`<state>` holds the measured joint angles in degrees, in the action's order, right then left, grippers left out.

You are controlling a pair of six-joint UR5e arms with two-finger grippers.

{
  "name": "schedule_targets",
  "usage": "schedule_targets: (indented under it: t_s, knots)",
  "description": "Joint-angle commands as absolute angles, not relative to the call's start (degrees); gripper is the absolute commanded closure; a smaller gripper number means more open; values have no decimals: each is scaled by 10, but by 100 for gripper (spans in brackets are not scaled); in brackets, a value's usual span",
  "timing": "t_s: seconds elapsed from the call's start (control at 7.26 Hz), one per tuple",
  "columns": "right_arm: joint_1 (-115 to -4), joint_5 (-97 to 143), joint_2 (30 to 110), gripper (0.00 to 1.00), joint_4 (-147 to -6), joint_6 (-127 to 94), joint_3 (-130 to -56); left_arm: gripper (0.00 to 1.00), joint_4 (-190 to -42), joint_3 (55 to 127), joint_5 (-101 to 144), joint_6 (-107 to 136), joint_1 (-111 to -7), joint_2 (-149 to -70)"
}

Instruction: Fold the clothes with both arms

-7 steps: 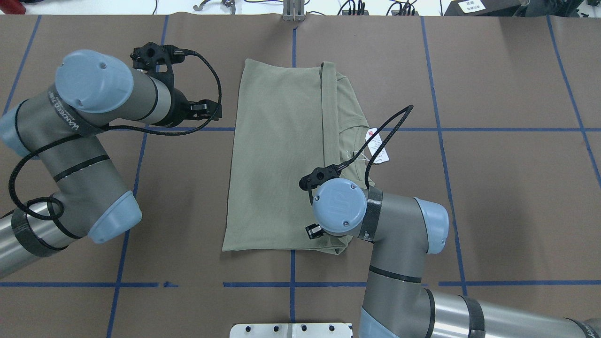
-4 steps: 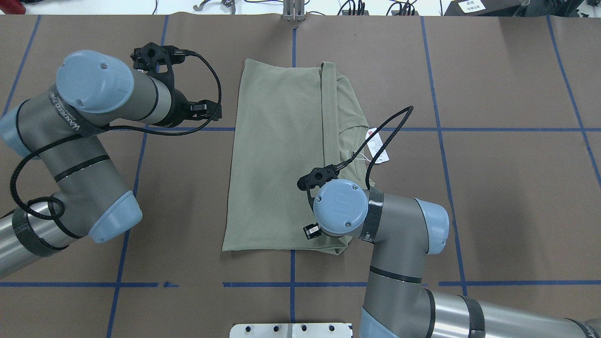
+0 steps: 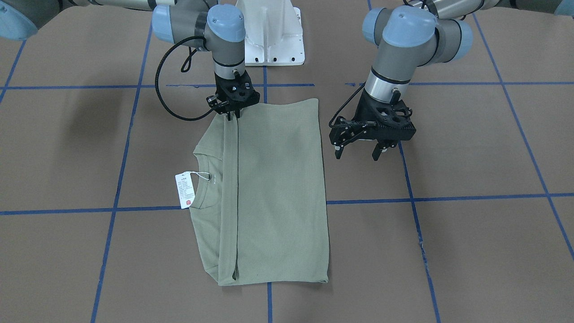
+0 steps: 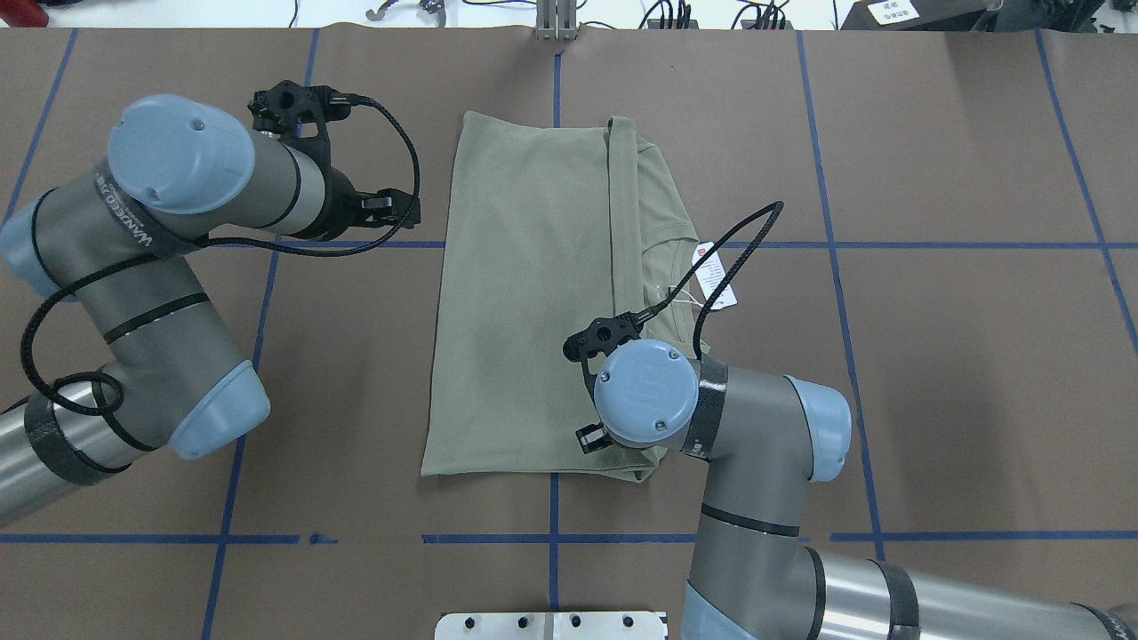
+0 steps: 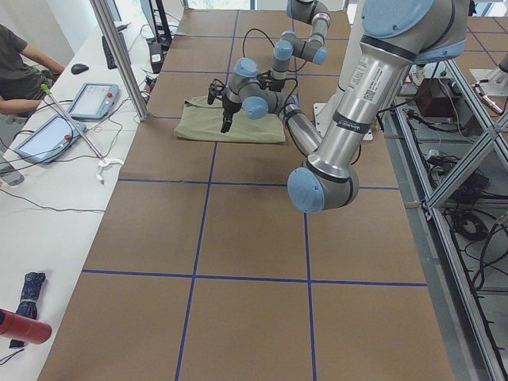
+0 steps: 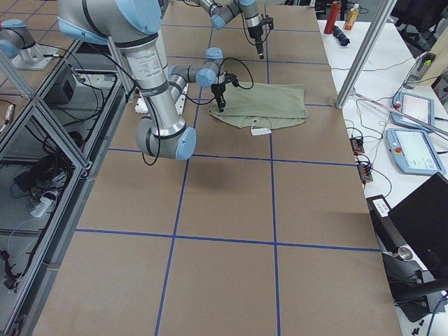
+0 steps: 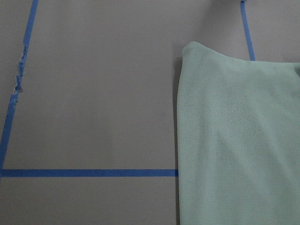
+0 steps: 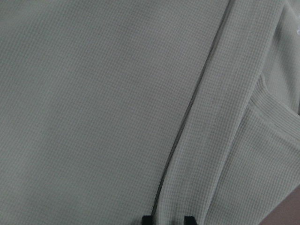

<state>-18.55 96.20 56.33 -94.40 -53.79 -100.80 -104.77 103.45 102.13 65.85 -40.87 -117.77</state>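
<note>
The sage-green shirt (image 3: 278, 188) lies folded into a long rectangle on the brown table, its collar (image 3: 207, 179) and white hang tag (image 3: 185, 190) on the robot's right side. It also shows in the overhead view (image 4: 524, 302). My right gripper (image 3: 232, 115) points straight down at the shirt's near edge, its fingers close together on the folded strip's edge. The right wrist view shows its fingertips (image 8: 146, 219) either side of that fold line. My left gripper (image 3: 357, 154) is open and empty, hovering above bare table beside the shirt's left edge (image 7: 180, 140).
The white pedestal base (image 3: 269, 40) stands at the table's near edge between the arms. Blue tape lines (image 4: 889, 244) cross the brown table. An operators' desk with tablets (image 6: 413, 150) and cables runs along the far side, and a person (image 5: 16, 63) sits there.
The right wrist has shifted very slightly. The left arm and the shirt have not visibly moved.
</note>
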Motion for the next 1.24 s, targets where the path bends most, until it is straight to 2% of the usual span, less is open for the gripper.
schedule_targets:
  t_s: [0.0, 0.14, 0.28, 0.41, 0.96, 1.1]
  knots:
    - [-185, 962, 563, 65, -944, -541, -1008, 0, -1048, 1034, 1021, 659, -409, -1178]
    - [-185, 963, 566, 66, -944, -541, -1009, 0, -1048, 1034, 1020, 659, -409, -1179]
    - [-185, 963, 567, 76, -944, -541, -1009, 0, -1048, 1034, 1020, 661, -409, -1179]
    - [-185, 964, 567, 97, -945, -540, -1010, 0, -1048, 1034, 1020, 661, -409, -1179]
    - [-190, 964, 581, 100, -945, -544, -1032, 0, -1048, 1033, 1020, 667, -409, -1184]
    - [-191, 965, 611, 100, -945, -544, -1057, 0, -1048, 1033, 1020, 667, -407, -1184]
